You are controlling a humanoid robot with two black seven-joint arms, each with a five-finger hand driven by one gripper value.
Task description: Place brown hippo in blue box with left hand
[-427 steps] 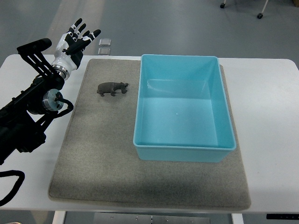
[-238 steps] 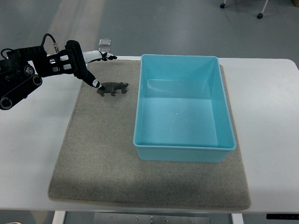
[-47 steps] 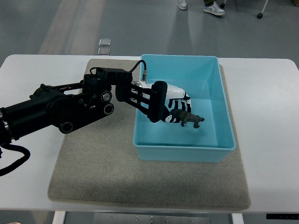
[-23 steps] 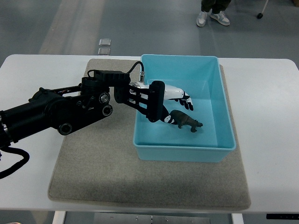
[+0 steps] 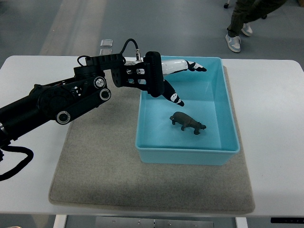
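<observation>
Brown hippo (image 5: 188, 123) lies inside blue box (image 5: 185, 151). Left hand (image 5: 173, 80) above box, fingers spread, empty. Lift straight up, clear of box walls.

White table (image 5: 270, 99) on grey floor (image 5: 57, 23); person's legs (image 5: 242, 21) beyond

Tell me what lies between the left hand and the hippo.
Nothing but bare floor of the blue box: the top view shows the left hand open, clear of the hippo.

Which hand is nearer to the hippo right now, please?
Left. The left hand hovers open just above and behind the hippo in the box; the right hand is out of view.
</observation>
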